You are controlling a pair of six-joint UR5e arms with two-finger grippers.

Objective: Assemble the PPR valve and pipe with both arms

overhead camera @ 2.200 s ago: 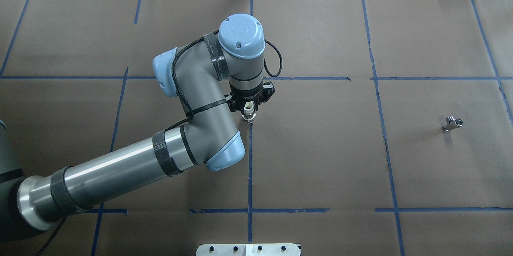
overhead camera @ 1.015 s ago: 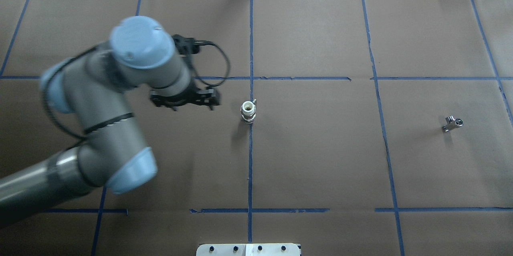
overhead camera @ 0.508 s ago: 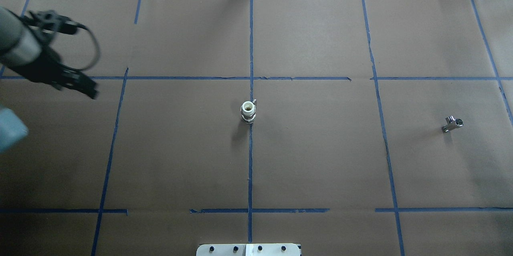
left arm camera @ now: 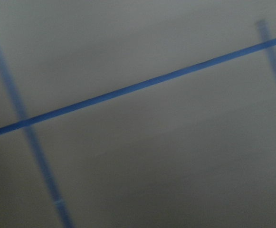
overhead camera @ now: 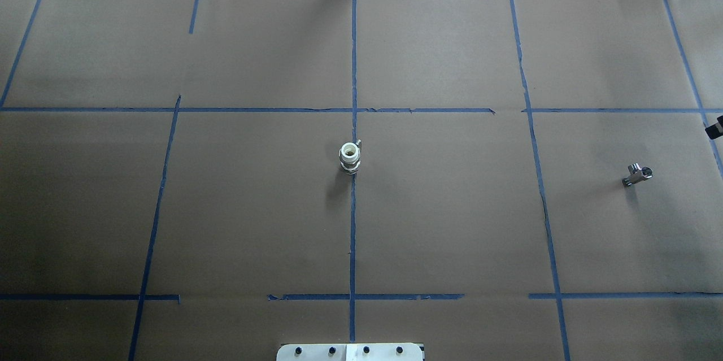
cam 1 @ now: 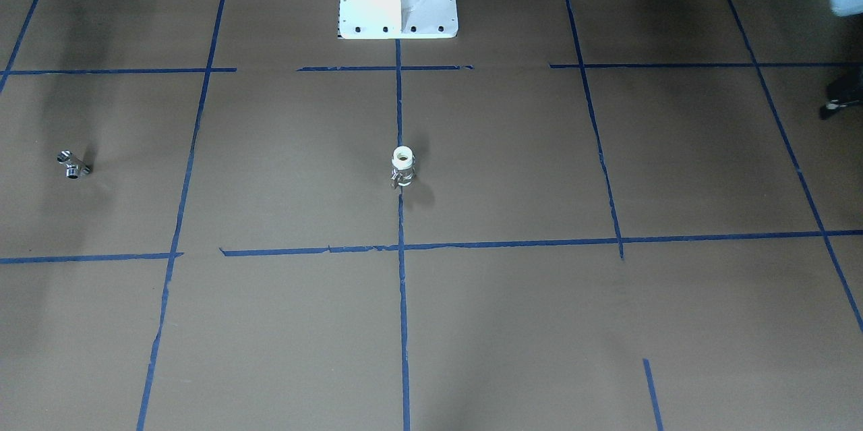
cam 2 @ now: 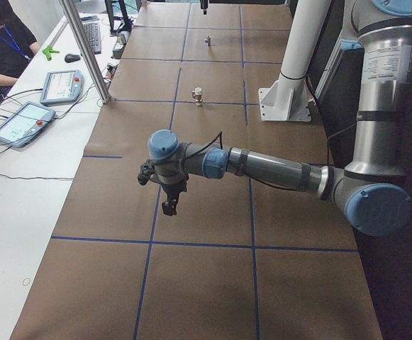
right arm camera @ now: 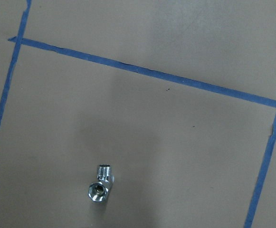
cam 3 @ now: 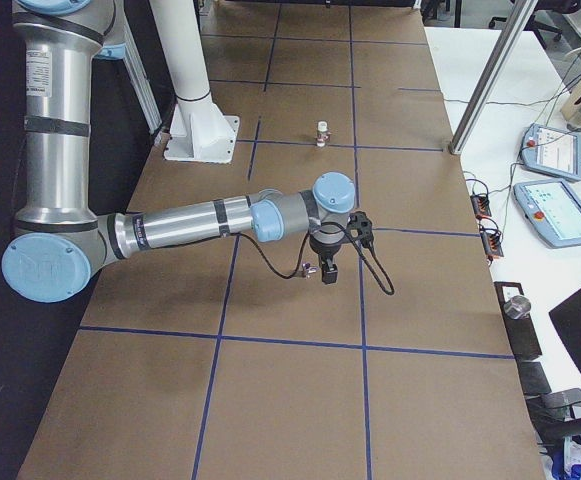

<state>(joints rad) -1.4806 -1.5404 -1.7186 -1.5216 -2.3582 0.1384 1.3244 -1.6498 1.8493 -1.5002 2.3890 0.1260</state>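
Left gripper point(cam 2: 169, 206): points down over the brown paper point(overhead camera: 452, 208) at the table's left end. I cannot tell if its fingers are apart or together.
Right gripper point(cam 3: 328, 270): points down over the paper at the right end. Its finger state also cannot be told.
PPR valve point(overhead camera: 349, 157): stands upright on the middle blue tape line point(overhead camera: 352, 236), white ring end up, well apart from both grippers.
Pipe point(overhead camera: 637, 174): stands on end on the paper on the robot's right, well apart from the valve. It shows low in the right wrist view.
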